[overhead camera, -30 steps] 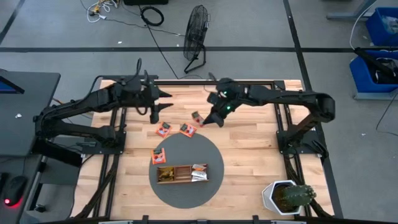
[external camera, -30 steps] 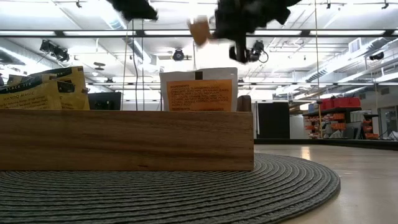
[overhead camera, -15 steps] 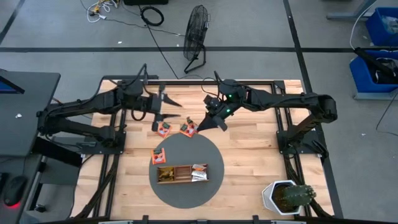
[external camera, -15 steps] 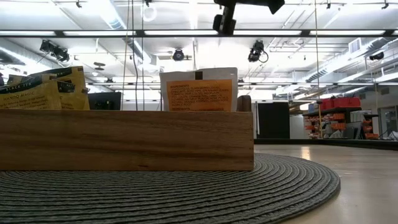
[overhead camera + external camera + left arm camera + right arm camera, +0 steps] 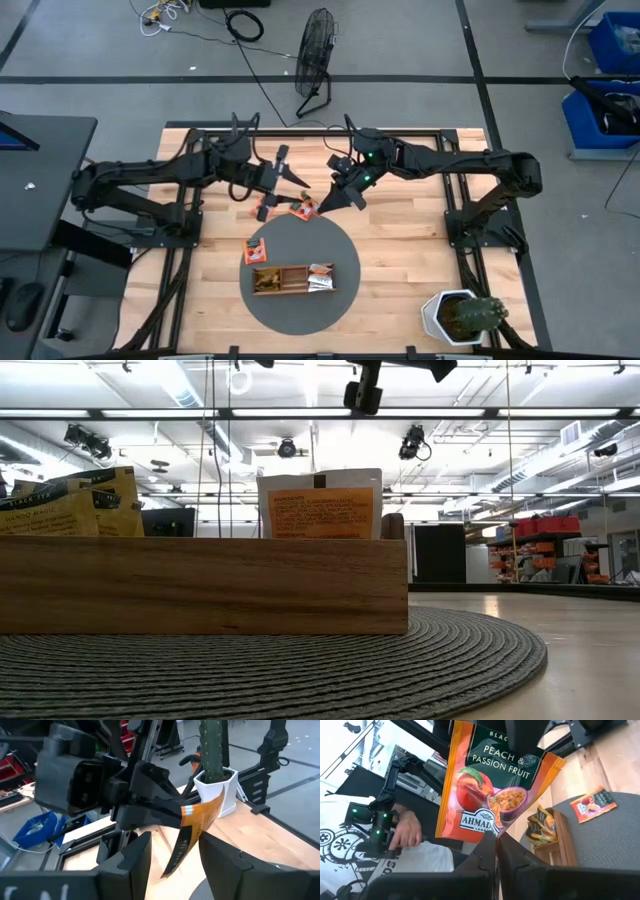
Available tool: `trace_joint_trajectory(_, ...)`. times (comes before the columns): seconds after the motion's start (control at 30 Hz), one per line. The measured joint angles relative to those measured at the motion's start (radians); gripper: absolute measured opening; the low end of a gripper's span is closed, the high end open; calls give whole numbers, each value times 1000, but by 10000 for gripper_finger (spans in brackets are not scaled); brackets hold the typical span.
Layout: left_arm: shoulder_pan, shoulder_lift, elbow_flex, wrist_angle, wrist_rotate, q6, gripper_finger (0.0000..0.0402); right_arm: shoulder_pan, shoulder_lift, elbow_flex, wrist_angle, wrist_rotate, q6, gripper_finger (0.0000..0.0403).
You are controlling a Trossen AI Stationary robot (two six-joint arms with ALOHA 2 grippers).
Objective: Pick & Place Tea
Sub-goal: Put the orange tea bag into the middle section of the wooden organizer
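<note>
My right gripper (image 5: 332, 202) hangs above the table's middle, shut on an orange peach-and-passion-fruit tea sachet (image 5: 490, 785). My left gripper (image 5: 293, 170) is open close to the left of it, and the sachet (image 5: 200, 815) shows edge-on between its fingers. One left finger (image 5: 522, 735) overlaps the sachet's top; whether it touches, I cannot tell. Two more sachets (image 5: 262, 208) (image 5: 300, 208) lie flat on the wood. A third (image 5: 257, 250) lies on the grey round mat (image 5: 345, 245). The wooden tray (image 5: 293, 279) on the mat holds several upright sachets (image 5: 320, 510). My right gripper pinches the sachet between its two fingers (image 5: 485, 851) at one bottom corner (image 5: 492, 831). The sachet is lifted clear of the table and stands out flat beyond the fingertips, its printed face toward the wrist camera.
A white pot with a cactus (image 5: 462, 315) stands at the table's near right corner. A fan (image 5: 317, 55) stands on the floor beyond the far edge. A person's hand (image 5: 407, 832) shows in the room beyond the table. Bare wood lies right of the mat.
My right gripper rose higher above the table with the sachet, out of the low view, then held still. My left gripper moved toward the table's right, up to the held sachet, and turned about its wrist, staying open.
</note>
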Motion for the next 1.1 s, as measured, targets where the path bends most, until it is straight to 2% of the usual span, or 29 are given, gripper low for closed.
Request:
trace_joint_trajectory(0.23, -7, 4, 0, -5, -3, -1, 156, 5, 0, 1, -1, 0, 5, 0)
trace_joint_trajectory(0.43, -8, 4, 0, -19, -3, -3, 102, 5, 0, 1, -1, 0, 9, 0)
trace_joint_trajectory(0.67, -5, 3, 0, -31, 19, -79, 18, 3, 0, 1, -1, -11, 8, 0)
trace_joint_trajectory(0.83, -5, -4, 0, -32, 28, -144, 5, 4, 0, 2, 2, -19, 41, 1)
trace_joint_trajectory(0.97, -3, -14, 0, -75, -33, -255, 3, 3, 0, 2, -3, 20, 82, 27)
trace_joint_trajectory(1.1, 1, -32, 0, -172, -51, -364, 2, 4, -4, 1, -14, 62, 94, 80)
